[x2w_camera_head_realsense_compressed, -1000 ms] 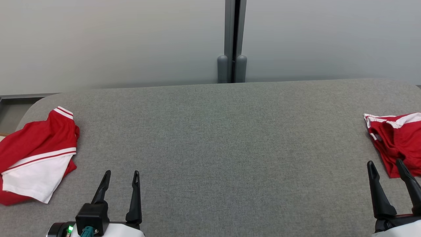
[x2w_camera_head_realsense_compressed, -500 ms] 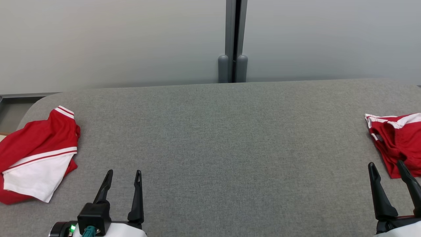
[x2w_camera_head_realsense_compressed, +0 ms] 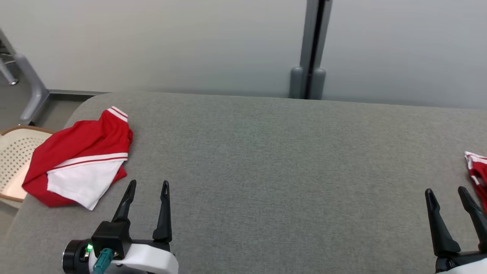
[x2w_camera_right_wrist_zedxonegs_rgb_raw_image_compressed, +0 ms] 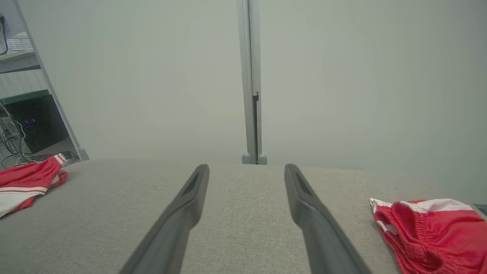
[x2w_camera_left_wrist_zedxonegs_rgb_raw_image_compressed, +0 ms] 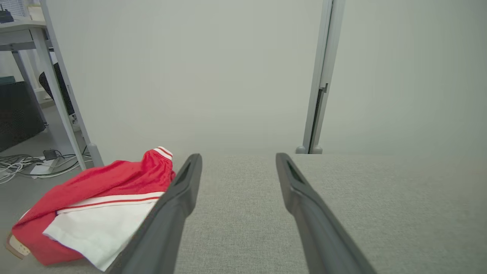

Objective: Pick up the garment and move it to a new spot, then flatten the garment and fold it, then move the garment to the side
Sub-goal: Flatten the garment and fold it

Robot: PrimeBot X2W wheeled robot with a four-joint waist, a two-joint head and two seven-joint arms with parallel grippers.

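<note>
I read the left pincer (x2w_camera_head_realsense_compressed: 148,183) as fully spread with nothing in it, high over the grey tabletop (x2w_camera_head_realsense_compressed: 266,171). The right pincer (x2w_camera_head_realsense_compressed: 445,190) is the same: spread wide, empty. The red-and-white garment (x2w_camera_head_realsense_compressed: 81,152) lies crumpled at the tabletop's left end, just beyond and left of the left pincer, not touching it. A second red garment (x2w_camera_head_realsense_compressed: 477,171) sits at the right end, near the right pincer.

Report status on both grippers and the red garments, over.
Left gripper and right gripper open, empty, over the table. Red-and-white garment crumpled at left end, untouched. Second red garment at right edge. No obstruction seen.
</note>
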